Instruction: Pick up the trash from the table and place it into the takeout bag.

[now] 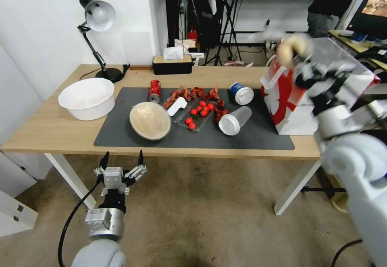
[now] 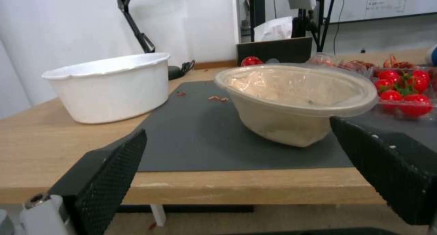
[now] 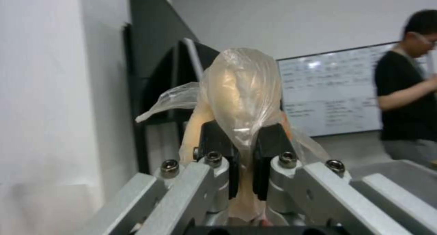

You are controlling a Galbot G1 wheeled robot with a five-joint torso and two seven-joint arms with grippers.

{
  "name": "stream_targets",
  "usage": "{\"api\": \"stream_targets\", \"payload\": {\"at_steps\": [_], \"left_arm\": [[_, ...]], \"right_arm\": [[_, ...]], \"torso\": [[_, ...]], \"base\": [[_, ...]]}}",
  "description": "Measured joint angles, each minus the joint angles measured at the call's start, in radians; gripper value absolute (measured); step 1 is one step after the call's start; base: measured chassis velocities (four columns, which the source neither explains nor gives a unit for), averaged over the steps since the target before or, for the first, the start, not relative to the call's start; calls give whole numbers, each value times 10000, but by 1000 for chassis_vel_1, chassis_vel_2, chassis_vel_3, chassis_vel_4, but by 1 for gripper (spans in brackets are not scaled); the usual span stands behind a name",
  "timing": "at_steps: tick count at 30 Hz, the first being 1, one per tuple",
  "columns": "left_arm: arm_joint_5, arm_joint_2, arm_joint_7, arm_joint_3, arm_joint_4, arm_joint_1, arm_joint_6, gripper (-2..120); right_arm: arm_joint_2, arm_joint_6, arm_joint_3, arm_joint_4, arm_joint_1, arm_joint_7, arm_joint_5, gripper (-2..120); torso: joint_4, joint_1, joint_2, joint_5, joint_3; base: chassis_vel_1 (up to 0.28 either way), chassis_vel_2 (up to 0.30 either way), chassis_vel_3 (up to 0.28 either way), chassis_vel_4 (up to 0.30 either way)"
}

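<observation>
At the lower left of the head view the left gripper (image 1: pixel 123 163) waits below the near edge of the table (image 1: pixel 48 132), jaws spread wide and empty, facing the round beige bowl (image 1: pixel 150 120). Further in on the dark mat (image 1: pixel 258 136) lie the clear plastic cup (image 1: pixel 235 120), blue cup with white lid (image 1: pixel 242 93) and red drink can (image 1: pixel 154 90). At the upper right, the right gripper (image 1: pixel 299 59) is clamped on the plastic-wrapped beige ball (image 1: pixel 291 48), held high above the takeout bag (image 1: pixel 296 105). To do this well, I would centre the ball over the bag's mouth, lower it inside the rim, then release.
</observation>
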Motion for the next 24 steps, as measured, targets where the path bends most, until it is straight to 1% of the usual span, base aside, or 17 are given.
{"api": "stream_targets", "payload": {"at_steps": [5, 10, 12, 14, 15, 17, 19, 21, 23, 24], "left_arm": [[-1, 2, 0, 7, 2, 1, 6, 100], [-11, 39, 1, -2, -11, 17, 32, 100], [-16, 47, 3, -11, -27, 40, 37, 100], [-17, 35, 5, -12, -38, 46, 38, 100], [-17, 35, 5, -12, -38, 46, 38, 100], [-13, 25, 26, -10, -40, 52, 38, 100], [-12, 24, 28, -8, -40, 55, 37, 100], [-7, 21, 38, 1, -40, 72, 37, 100], [-5, 20, 40, 3, -40, 75, 37, 100], [0, 20, 44, 8, -40, 84, 35, 100]], "right_arm": [[-195, -241, 2, -659, 412, 554, -75, 3], [-307, -321, 14, -932, 553, 827, -138, 3], [-362, -471, 48, -1066, 593, 1102, -138, 3], [-411, -763, 105, -1118, 574, 1331, -198, 10], [-411, -763, 105, -1118, 574, 1331, -198, 10], [-446, -1060, 207, -1152, 497, 1522, -507, 20], [-448, -1086, 212, -1154, 494, 1545, -529, 22], [-459, -1274, 243, -1156, 485, 1689, -617, 32], [-462, -1319, 247, -1155, 484, 1727, -630, 34], [-471, -1405, 252, -1158, 487, 1817, -654, 43]], "torso": [[-1, 1, 0, 1, 0], [1, 1, 0, -1, 0], [0, 0, 0, 0, 0], [1, 1, 0, 0, 0], [1, 1, 0, 0, 0], [-1, 0, 0, -1, 0], [-2, 0, 0, 0, 0], [-1, 0, 1, -1, 0], [-1, 0, 0, 0, 0], [0, 0, 1, -1, 0]], "base": [[0, 0, 0, 0], [0, 0, 0, 0], [0, 0, 0, 0], [0, 0, 0, 0], [0, 0, 0, 0], [0, 0, 0, 0], [0, 0, 0, 0], [0, 0, 0, 0], [0, 0, 0, 0], [0, 0, 0, 0]]}}
